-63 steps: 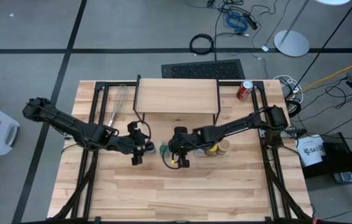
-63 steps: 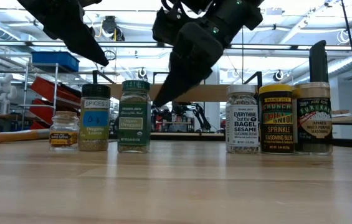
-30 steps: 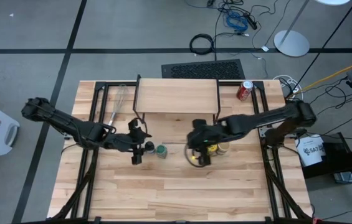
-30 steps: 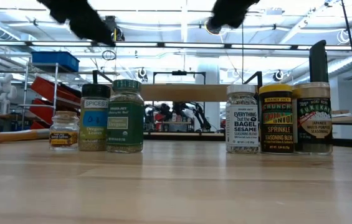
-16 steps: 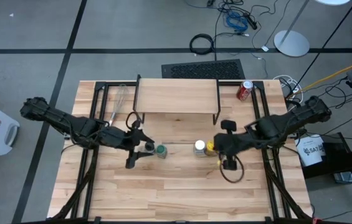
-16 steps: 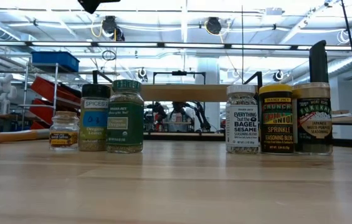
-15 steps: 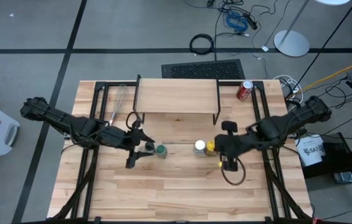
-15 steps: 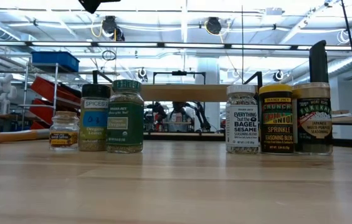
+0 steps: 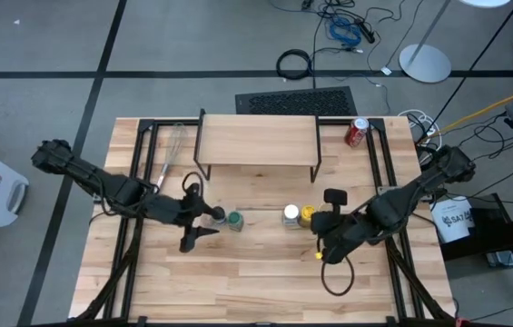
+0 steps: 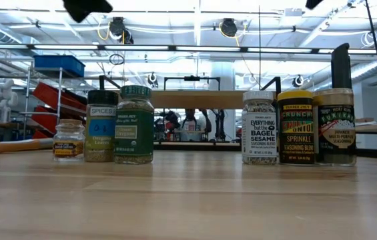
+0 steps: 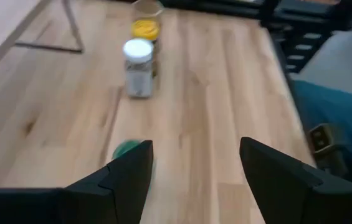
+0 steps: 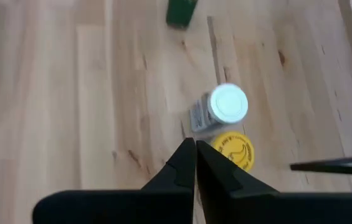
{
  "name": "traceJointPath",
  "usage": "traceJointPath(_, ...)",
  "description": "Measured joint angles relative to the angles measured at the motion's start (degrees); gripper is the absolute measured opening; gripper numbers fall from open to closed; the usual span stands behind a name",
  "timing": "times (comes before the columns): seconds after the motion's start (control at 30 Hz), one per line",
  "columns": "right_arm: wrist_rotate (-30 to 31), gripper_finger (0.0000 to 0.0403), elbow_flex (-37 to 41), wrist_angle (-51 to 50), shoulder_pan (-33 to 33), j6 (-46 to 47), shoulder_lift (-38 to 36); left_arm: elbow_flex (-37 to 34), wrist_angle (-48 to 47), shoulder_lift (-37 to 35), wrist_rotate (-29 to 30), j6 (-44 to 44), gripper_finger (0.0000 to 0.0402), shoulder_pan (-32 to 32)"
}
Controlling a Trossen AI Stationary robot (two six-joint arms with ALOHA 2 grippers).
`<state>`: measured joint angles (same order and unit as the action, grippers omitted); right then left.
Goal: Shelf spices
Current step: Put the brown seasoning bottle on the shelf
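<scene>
**Inspector A:** We find the shelf (image 9: 256, 141) bare on top in the high view. None of the spices stands on it. Progress on shelving: nothing done, as far as we can see.

**Inspector B:** Agreed. In the low view we count six jars on the table (image 9: 238, 282): a small yellow-labelled jar (image 10: 68, 139), a dark-lidded jar (image 10: 101, 127) and the green-lidded jar (image 10: 135, 124) in one group; the white-lidded sesame jar (image 10: 259, 127), the yellow jar (image 10: 295, 127) and the tan-lidded jar (image 10: 335, 126) in the other. All upright.

**Inspector A:** Gripper states?

**Inspector B:** The left gripper (image 11: 191, 168) is spread wide and holds nothing; it hangs above the table near the green-lidded jar. The right gripper (image 12: 195, 163) has its fingers pressed together, nothing between them, and sits off to the side of the white-lidded and yellow jars.

**Inspector A:** We judge all six jars remain to be picked and shelved.
</scene>
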<state>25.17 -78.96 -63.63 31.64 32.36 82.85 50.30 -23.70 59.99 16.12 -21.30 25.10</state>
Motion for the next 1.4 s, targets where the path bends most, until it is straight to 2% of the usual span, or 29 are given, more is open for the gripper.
traceJointPath(0.1,-1.4,0.0000,0.0,-1.3,0.0,0.0,1.7,0.0,-3.3,0.0,6.9,-3.1,0.0248,4.0)
traceJointPath(0.23,-3.0,0.0000,0.0,-1.5,0.0,-0.4,2.4,0.0,-6.2,0.2,13.2,-5.3,0.0248,8.1)
traceJointPath(0.43,-3.0,0.0000,0.0,-1.0,0.0,-0.6,1.8,0.0,-4.8,2.7,21.4,-5.8,0.0248,10.2)
traceJointPath(0.53,-3.0,0.0000,0.0,-1.1,0.0,-0.9,1.8,-0.1,-4.2,5.9,21.5,-8.2,0.0248,10.2)
traceJointPath(0.77,-2.7,0.0000,0.0,-0.8,0.0,-2.7,1.8,-0.1,-2.9,13.6,21.5,-7.3,0.0248,10.2)
traceJointPath(0.9,-2.7,0.0000,0.0,-0.2,0.0,-3.0,1.8,-0.1,-5.0,13.4,21.4,-10.6,0.0248,10.3)
traceJointPath(1.17,-2.7,0.0000,0.0,0.7,-0.2,-4.4,1.8,-0.1,-17.3,11.0,19.8,-20.3,0.0248,13.7)
traceJointPath(1.33,-2.7,0.0000,0.0,2.0,-0.2,-5.1,1.8,-0.1,-14.4,11.5,18.9,-25.2,0.0248,16.7)
traceJointPath(1.4,-2.7,0.0000,0.0,1.9,-0.2,-5.4,1.8,-0.1,-12.3,12.5,21.5,-26.6,0.0248,19.2)
